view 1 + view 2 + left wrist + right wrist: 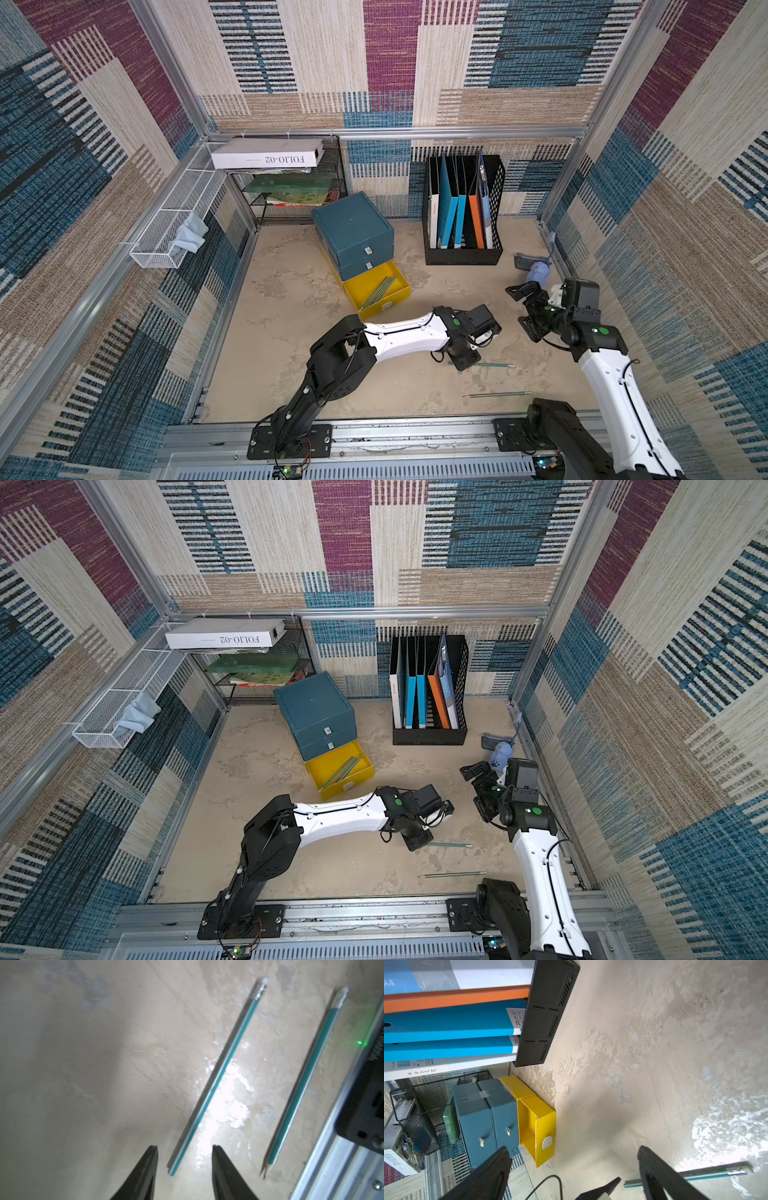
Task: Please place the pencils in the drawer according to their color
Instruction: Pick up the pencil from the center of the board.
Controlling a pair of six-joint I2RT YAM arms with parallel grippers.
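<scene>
The left end effector (pixel 466 362) covers part of one teal pencil (pixel 494 365).

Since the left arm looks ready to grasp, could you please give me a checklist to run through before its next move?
1. Left gripper jaws apart: ok.
2. Teal pencil lies between the jaws: ok.
3. Grasp near the pencil's middle: not ok, the jaws sit at its end.
4. Jaws low enough to close on it: cannot tell.
5. Yellow drawer open, with teal pencils already inside: ok.
6. Right gripper open and away from that pencil in both top views: ok.
</scene>
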